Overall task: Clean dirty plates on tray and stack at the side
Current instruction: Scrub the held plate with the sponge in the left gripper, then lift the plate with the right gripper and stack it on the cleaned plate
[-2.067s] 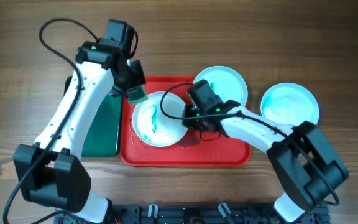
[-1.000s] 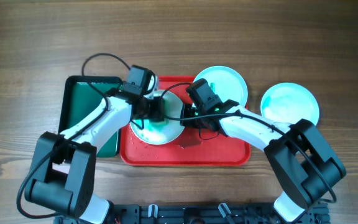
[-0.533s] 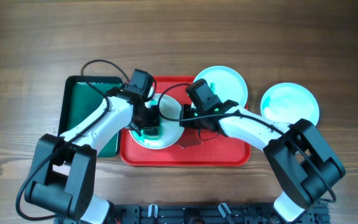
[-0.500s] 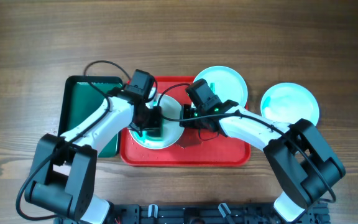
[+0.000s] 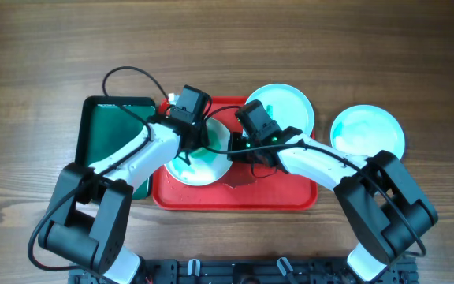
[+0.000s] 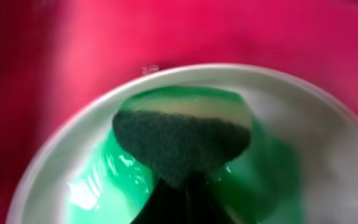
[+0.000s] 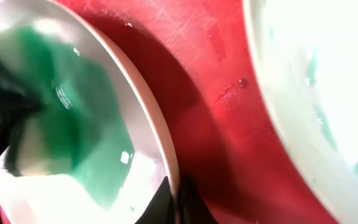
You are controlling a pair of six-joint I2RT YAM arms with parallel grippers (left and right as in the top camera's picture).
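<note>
The red tray (image 5: pixel 274 193) lies mid-table. One plate (image 5: pixel 205 170) with teal-green smears rests on its left half. My left gripper (image 5: pixel 192 148) is shut on a green sponge (image 6: pixel 182 140) and presses it onto that plate (image 6: pixel 61 162), over a wet green smear. My right gripper (image 5: pixel 233 151) is shut on the plate's right rim (image 7: pixel 166 162) and holds it. A second plate (image 5: pixel 284 104) lies at the tray's back right corner and also shows in the right wrist view (image 7: pixel 316 93). A third, teal-tinted plate (image 5: pixel 367 132) sits on the table to the right.
A smaller dark green tray (image 5: pixel 105 134) lies left of the red tray, partly under my left arm. My left arm reaches over the red tray's left part, my right arm over its right part. Bare wooden table (image 5: pixel 227 47) lies behind the trays.
My left arm came from above the green tray down onto the plate with the sponge, then slid it towards the plate's back right. The right arm and all three plates have stayed put.
</note>
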